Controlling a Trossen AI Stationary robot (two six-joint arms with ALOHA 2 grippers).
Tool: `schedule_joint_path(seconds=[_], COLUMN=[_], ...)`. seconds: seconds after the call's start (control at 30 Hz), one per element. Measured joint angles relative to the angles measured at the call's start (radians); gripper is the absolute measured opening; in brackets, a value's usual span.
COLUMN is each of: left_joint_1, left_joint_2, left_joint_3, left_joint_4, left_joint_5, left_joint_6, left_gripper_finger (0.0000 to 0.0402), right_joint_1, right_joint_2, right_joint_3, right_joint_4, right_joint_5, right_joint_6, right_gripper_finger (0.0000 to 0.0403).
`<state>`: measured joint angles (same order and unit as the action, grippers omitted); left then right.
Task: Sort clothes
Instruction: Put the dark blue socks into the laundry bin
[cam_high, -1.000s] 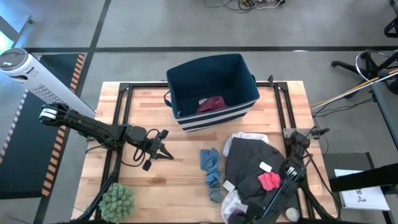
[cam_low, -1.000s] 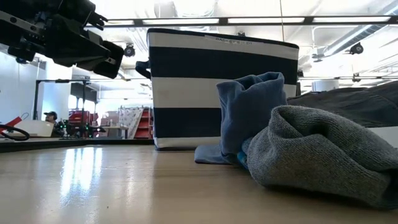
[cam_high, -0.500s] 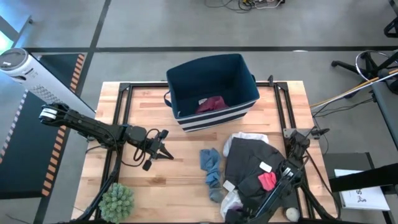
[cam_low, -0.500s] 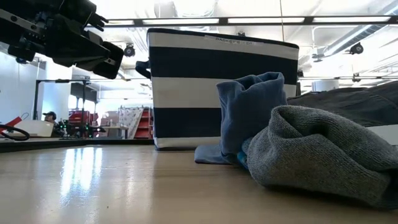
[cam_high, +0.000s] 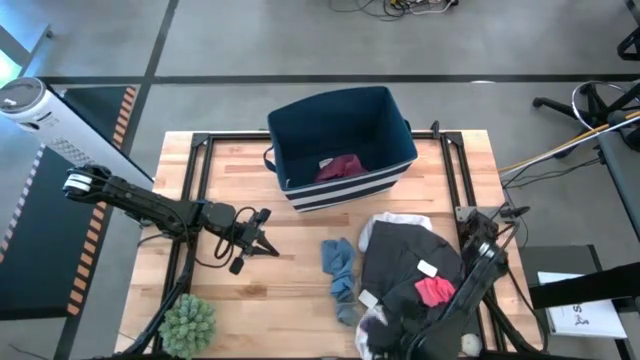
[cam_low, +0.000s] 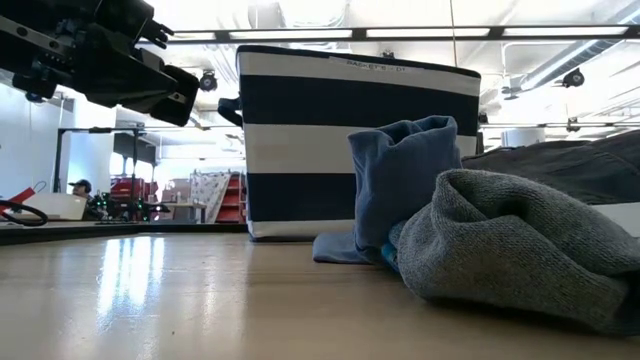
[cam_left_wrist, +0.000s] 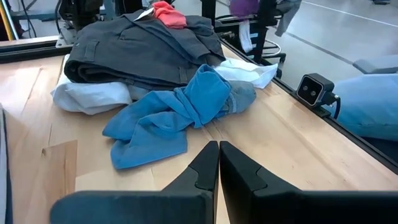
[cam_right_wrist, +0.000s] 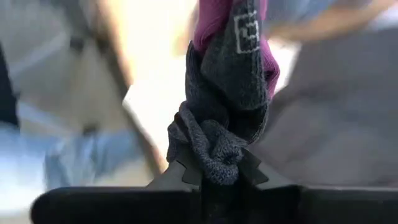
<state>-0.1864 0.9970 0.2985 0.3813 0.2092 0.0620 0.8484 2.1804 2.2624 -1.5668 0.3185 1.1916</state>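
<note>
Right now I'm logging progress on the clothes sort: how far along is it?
Early on. Done: one maroon garment lies in the bin. In hand: the right gripper, at the table's near right edge, is shut on a grey and purple sock. The left gripper waits shut over bare table. Left: the dark grey garment, the white one under it, a red piece on top, and the blue pieces.

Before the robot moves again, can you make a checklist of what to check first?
1. Right gripper shut on the small grey and purple knitted garment: ok.
2. Left gripper free, fingers together, over bare wood: ok.
3. Navy white-striped fabric bin open at the top, a maroon cloth inside: ok.
4. Held garment lifted free of the dark grey garment: cannot tell.
5. Blue cloth sorted: not ok, it lies on the wooden table.
</note>
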Motion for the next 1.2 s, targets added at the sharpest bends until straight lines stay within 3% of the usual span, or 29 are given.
schedule_joint_path(seconds=[0.17, 0.33, 0.53, 0.63, 0.8, 1.0, 1.2], left_joint_1=[0.0, -0.002, -0.002, -0.002, -0.002, -0.006, -0.036], left_joint_2=[0.0, 0.0, 0.0, 0.0, 0.0, 0.0, 0.047], left_joint_3=[0.0, 0.0, 0.0, 0.0, 0.0, 0.005, 0.102], left_joint_4=[0.001, 0.001, 0.005, 0.01, 0.01, 0.016, -0.013], left_joint_5=[-0.027, -0.089, -0.097, -0.107, -0.174, -0.175, -0.175], left_joint_6=[0.023, 0.053, 0.061, 0.064, 0.069, 0.067, 0.065], left_gripper_finger=[0.0, 0.0, 0.0, 0.0, 0.0, 0.0, 0.0], right_joint_1=[-0.066, -0.205, -0.461, -0.597, -0.811, -1.037, -1.174], right_joint_2=[-0.148, -0.275, -0.409, -0.45, -0.481, -0.456, -0.432], right_joint_3=[-0.01, -0.011, -0.011, -0.011, -0.011, -0.047, -0.163], right_joint_4=[-0.005, -0.004, 0.02, 0.084, 0.185, 0.224, 0.319], right_joint_5=[0.227, 0.415, 0.497, 0.47, 0.326, 0.116, -0.077], right_joint_6=[-0.115, -0.318, -0.637, -0.805, -1.029, -1.184, -1.307], right_gripper_finger=[0.0009, 0.0009, 0.0008, 0.0008, 0.0008, 0.0008, 0.0008])
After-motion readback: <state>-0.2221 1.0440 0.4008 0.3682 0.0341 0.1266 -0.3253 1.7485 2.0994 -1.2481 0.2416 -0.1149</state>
